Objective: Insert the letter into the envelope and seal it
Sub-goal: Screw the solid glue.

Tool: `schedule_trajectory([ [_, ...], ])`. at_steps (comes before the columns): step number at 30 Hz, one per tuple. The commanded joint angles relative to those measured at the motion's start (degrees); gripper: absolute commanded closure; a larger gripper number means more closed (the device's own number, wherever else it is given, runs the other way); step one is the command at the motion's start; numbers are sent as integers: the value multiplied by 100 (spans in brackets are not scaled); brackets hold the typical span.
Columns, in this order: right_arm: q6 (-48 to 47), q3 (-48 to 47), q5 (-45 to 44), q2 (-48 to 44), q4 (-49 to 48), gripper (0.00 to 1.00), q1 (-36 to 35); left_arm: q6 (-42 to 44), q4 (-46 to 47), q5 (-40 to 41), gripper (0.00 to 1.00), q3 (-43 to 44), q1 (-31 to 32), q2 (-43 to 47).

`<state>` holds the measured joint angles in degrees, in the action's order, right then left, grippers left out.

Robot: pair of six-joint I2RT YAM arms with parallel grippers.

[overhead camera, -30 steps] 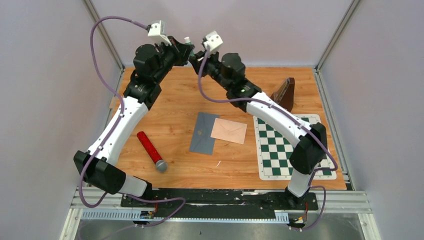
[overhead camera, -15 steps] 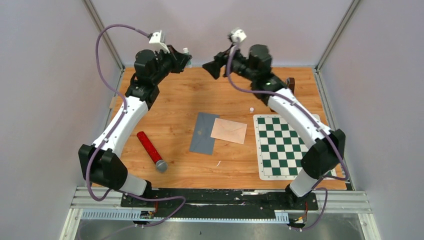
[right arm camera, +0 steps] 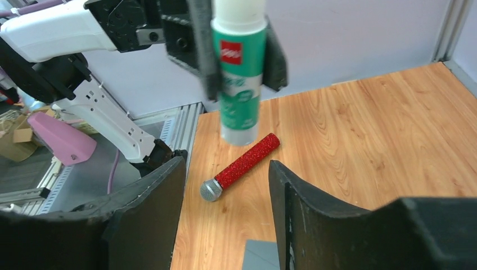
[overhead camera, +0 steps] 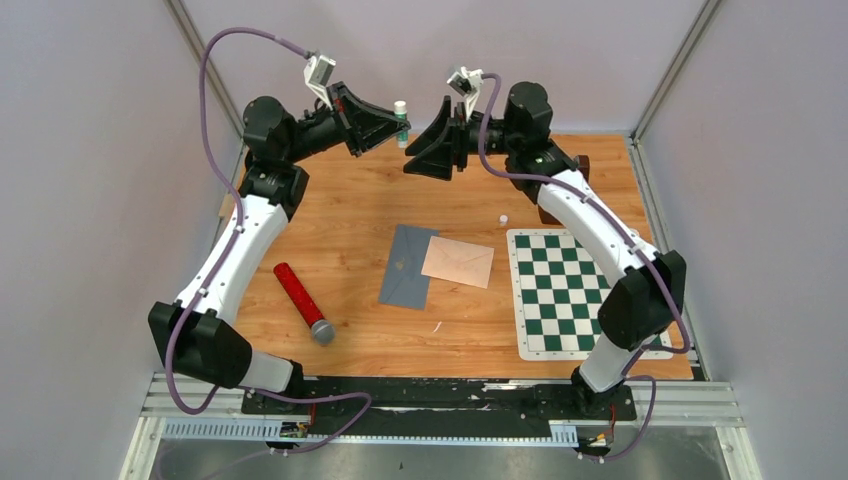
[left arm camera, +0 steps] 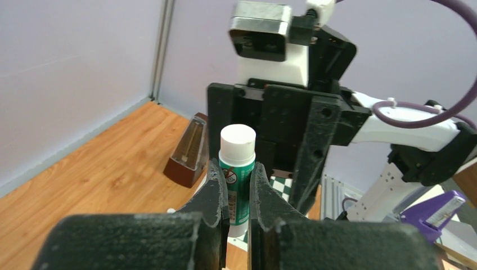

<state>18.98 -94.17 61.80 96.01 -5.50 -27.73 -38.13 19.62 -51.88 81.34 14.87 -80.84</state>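
Your wooden surface (overhead camera: 350, 215) carries the tan envelope (overhead camera: 458, 262) near its centre. It lies flat with faint flap creases, and its left edge overlaps a grey-blue sheet (overhead camera: 403, 270). Raised above the far edge, your left gripper (left arm camera: 237, 174) is clamped on a green, white-ended glue stick (left arm camera: 237, 143). Your right gripper (right arm camera: 225, 164) faces it with its jaws apart, touching nothing. A red microphone (overhead camera: 303, 302) lies well left of the envelope.

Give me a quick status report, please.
Left gripper shut on glue stick. Right gripper open, facing it. Pink paper overlaps grey paper, untouched. Microphone well clear.
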Motion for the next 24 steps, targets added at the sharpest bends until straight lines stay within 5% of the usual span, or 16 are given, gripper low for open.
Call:
schedule_trajectory([
  [1, 348, -567, 332, 317, -660, 45, -175, -225, 271, -300, 100, 286, 51, 88],
  [10, 435, -603, 157, 301, -828, 57, -234, -327, 250, -187, 100, 420, 68, 17],
  [20, 519, -737, -195, 226, -889, 52, -216, -375, 212, -195, 100, 451, 68, -55],
  [24, 559, -740, -205, 247, -874, 57, -216, -346, 157, -177, 100, 449, 68, -34],
])
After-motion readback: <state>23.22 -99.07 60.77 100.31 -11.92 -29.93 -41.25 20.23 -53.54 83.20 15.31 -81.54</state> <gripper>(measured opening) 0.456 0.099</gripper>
